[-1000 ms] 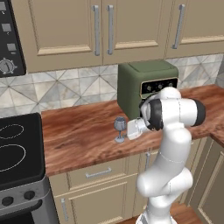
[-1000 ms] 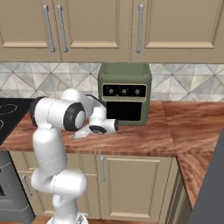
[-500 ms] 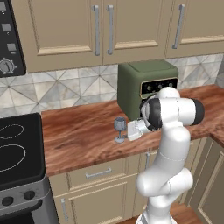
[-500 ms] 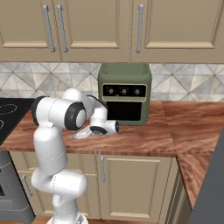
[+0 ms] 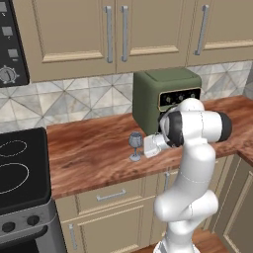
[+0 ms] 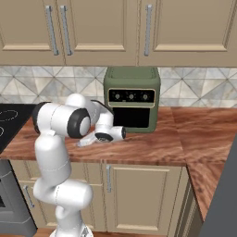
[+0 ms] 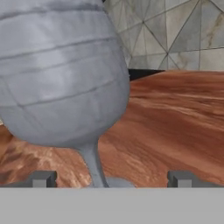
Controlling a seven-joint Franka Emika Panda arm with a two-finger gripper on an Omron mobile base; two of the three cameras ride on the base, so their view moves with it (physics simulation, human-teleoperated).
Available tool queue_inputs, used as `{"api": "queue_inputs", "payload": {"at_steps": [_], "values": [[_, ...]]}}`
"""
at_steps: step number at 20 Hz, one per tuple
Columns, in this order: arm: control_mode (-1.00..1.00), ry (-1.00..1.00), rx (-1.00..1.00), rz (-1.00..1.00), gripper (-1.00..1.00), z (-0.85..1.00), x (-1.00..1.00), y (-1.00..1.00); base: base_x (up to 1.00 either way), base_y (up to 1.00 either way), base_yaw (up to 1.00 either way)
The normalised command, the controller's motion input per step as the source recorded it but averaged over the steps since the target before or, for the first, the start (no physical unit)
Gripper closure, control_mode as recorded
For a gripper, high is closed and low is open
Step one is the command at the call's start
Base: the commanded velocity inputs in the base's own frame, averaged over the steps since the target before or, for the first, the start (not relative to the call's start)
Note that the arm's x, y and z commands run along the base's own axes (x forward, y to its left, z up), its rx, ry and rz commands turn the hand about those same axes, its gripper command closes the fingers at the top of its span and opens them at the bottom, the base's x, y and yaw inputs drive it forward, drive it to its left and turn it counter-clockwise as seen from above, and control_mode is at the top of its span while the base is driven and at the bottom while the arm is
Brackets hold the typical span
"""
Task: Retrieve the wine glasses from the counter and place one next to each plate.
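Observation:
One translucent blue-grey wine glass (image 5: pixel 135 145) stands upright on the reddish-brown counter (image 5: pixel 94 153), just left of the green toaster oven. My gripper (image 5: pixel 141 147) reaches at it level from the right, at stem height. In the hand view the glass's bowl (image 7: pixel 61 74) looms large at upper left and its thin stem (image 7: pixel 93 166) rises between my two fingertips (image 7: pixel 43 178). The gripper (image 7: pixel 112 179) is open, with a gap on either side of the stem. The plates and the other glass are out of view.
A green toaster oven (image 5: pixel 165 96) (image 6: pixel 132 99) stands at the back of the counter (image 6: pixel 152 148) against the tiled backsplash (image 5: pixel 74 101). A black stove top (image 5: pixel 20 173) lies to the left. The counter turns a corner at the right (image 6: pixel 208 171). Beige cabinets hang above.

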Motion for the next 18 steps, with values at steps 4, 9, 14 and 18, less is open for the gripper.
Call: {"api": "queue_inputs", "payload": {"at_steps": [4,9,14,18], "values": [[-1.0,0.0,0.01,0.0,-1.0,0.06,0.0,0.06,0.0,0.0,0.0],[-1.0,0.0,0.0,0.0,-1.0,0.0,-0.01,0.12,0.0,0.0,0.0],[-1.0,0.0,0.03,0.0,-1.0,0.0,-0.06,0.09,0.0,0.0,0.0],[-1.0,0.02,0.03,0.0,-1.0,0.0,0.0,0.17,0.0,0.0,0.0]]}}
